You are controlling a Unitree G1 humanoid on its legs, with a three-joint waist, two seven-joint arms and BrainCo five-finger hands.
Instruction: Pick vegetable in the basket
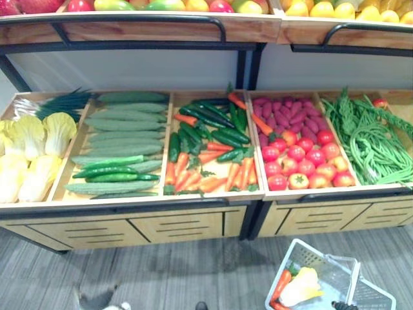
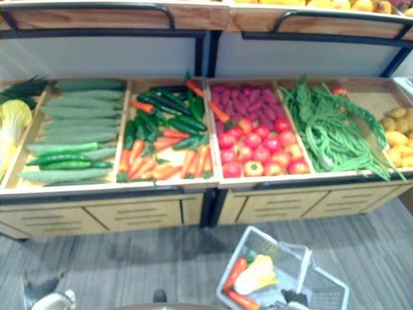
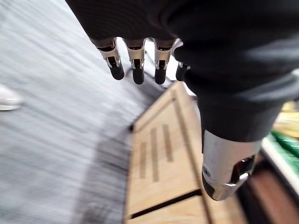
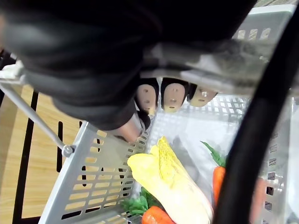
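The right hand [image 4: 170, 95] is curled round the grey handle [image 4: 205, 65] of the white plastic basket [image 1: 326, 261]. The basket hangs low at the robot's right, above the grey floor [image 1: 161, 271] and in front of the wooden produce stand [image 1: 187, 226]. In the basket lie a pale yellow cabbage [image 4: 173, 184] and two carrots [image 4: 221, 183], with a bit of green leaf beside them. The left hand [image 3: 136, 63] hangs at the robot's left with its fingers straight and its thumb apart, holding nothing, close to the stand's slotted drawer front [image 3: 159, 154]. The stand's bins, from the robot's left, hold heads of cabbage [image 1: 32, 148], cucumbers [image 1: 122, 129], and loose carrots [image 1: 187, 177] mixed with dark green peppers [image 1: 213, 126]. Next come red tomatoes [image 1: 303, 161] in front of purple sweet potatoes [image 1: 290, 113], then long green beans [image 1: 374, 142]. A higher shelf [image 1: 161, 29] above the bins carries fruit.
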